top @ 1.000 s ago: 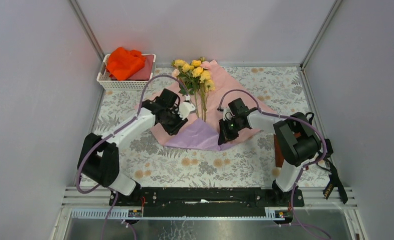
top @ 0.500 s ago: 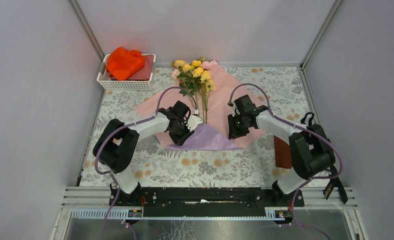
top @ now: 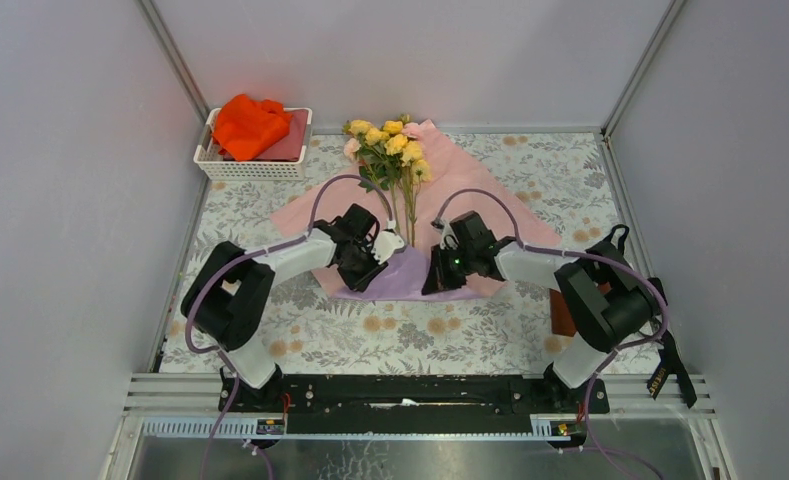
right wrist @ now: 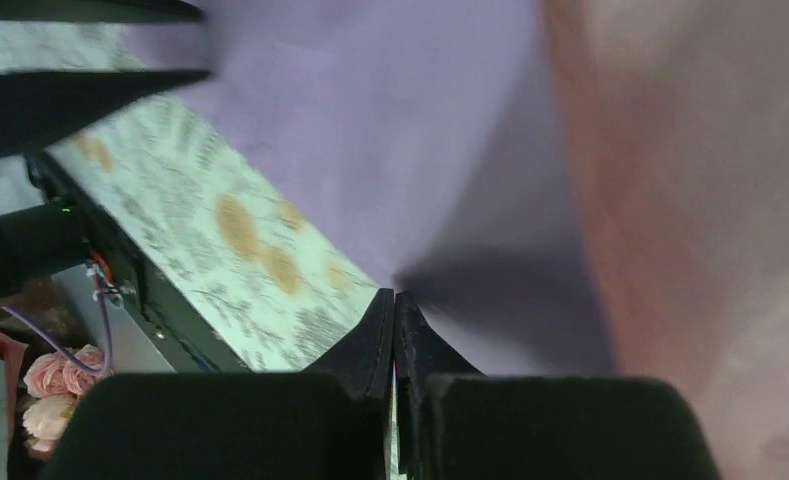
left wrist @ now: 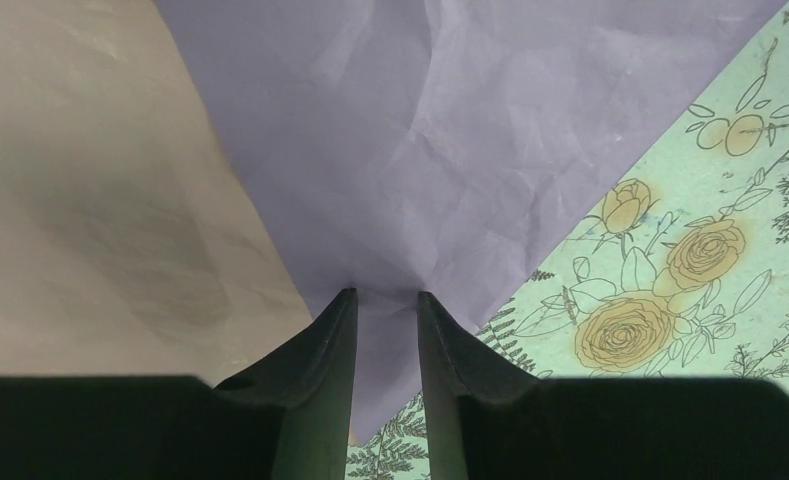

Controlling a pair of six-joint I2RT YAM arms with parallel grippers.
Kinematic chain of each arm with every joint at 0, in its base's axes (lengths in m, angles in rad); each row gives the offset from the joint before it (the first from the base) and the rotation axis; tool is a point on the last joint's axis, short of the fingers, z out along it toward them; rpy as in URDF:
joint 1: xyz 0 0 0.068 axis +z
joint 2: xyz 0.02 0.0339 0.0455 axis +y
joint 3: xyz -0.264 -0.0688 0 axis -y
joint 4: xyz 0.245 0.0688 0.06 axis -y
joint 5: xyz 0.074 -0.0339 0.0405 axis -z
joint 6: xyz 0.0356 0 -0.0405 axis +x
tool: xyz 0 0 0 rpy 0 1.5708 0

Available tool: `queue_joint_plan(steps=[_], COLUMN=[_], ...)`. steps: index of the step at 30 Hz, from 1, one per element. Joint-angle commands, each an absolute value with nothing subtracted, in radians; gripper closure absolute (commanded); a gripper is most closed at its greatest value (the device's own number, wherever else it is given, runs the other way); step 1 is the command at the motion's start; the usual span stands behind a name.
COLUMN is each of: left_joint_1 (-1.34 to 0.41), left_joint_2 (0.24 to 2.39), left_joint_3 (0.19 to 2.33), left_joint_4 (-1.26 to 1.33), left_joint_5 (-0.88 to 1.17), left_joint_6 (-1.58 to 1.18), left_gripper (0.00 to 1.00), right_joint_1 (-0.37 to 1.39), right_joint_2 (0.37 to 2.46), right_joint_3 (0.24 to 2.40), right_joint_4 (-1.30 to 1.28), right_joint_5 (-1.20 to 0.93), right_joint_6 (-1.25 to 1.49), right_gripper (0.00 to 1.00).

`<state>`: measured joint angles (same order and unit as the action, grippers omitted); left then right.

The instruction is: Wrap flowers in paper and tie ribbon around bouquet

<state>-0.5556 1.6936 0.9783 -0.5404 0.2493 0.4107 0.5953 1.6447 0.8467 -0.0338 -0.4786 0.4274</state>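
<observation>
Paper (top: 410, 278): lying between the 2 end effectors | left end effector (left wrist: 385, 296): resting on it, slightly parted | right end effector (right wrist: 395, 296): moving over it, fully closed | flowers (top: 390, 140): stems lying beyond, nearer left

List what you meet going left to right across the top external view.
white basket holding orange cloth → left pincer → right pincer → brown pad → black ribbon

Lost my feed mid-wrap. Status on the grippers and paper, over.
Left gripper resting on lavender paper, near flap. Right gripper shut at its edge, grip unclear. Flowers lying unwrapped on the sheet. Nothing in the way.
</observation>
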Motion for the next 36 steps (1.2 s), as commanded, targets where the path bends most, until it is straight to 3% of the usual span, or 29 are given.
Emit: queue_joint_plan(steps=[1, 5, 20, 26, 30, 36], left_joint_1=[-0.554, -0.554, -0.548, -0.549, -0.596, -0.655], left_joint_2=[1.682, 1.662, 1.417, 1.386, 1.522, 1.753], left_joint_3=[0.918, 0.887, 0.736, 0.924, 1.126, 1.284], left_joint_4=[-0.564, -0.609, -0.777, -0.856, -0.822, -0.57], left_joint_5=[0.229, 0.192, -0.032, 0.052, 0.173, 0.207], left_joint_6=[0.425, 0.464, 0.56, 0.545, 0.478, 0.296], left_gripper=[0.65, 0.64, 0.59, 0.58, 0.61, 0.61], right_joint_1=[0.49, 0.44, 0.431, 0.431, 0.431, 0.431], right_joint_2=[1.64, 1.592, 1.52, 1.531, 1.52, 1.477], right_joint_3=[0.739, 0.69, 0.678, 0.676, 0.683, 0.684], right_joint_4=[-0.013, -0.167, -0.326, -0.315, -0.311, -0.296], right_joint_5=[-0.523, -0.396, -0.315, -0.319, -0.318, -0.308], right_joint_6=[0.473, 0.399, 0.324, 0.326, 0.339, 0.379], right_gripper=[1.0, 1.0, 1.0, 1.0, 1.0, 1.0])
